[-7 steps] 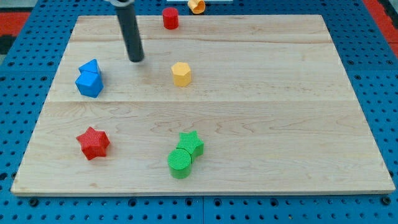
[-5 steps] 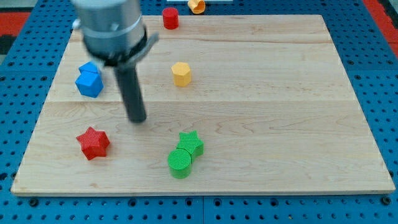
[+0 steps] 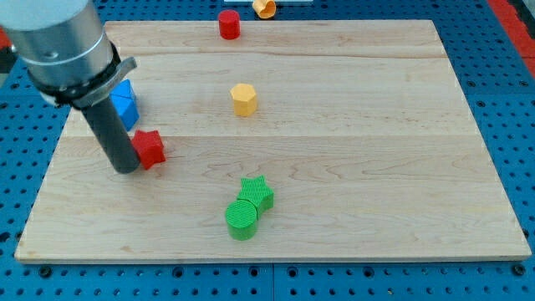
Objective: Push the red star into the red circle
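where my tip (image 3: 125, 167) rests, red star (image 3: 150, 148) touching, view's right

Robotics lab bench: wooden board (image 3: 334, 125) on blue perforated mounting plate (image 3: 501, 276); small coloured blocks on board; arm's rod above.

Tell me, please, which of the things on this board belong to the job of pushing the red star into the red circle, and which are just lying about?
Part of the job:
red star
red circle
my tip, against the star's left side

Just lying about:
blue blocks
yellow hexagon
green star
green circle
orange block, off the board's top edge
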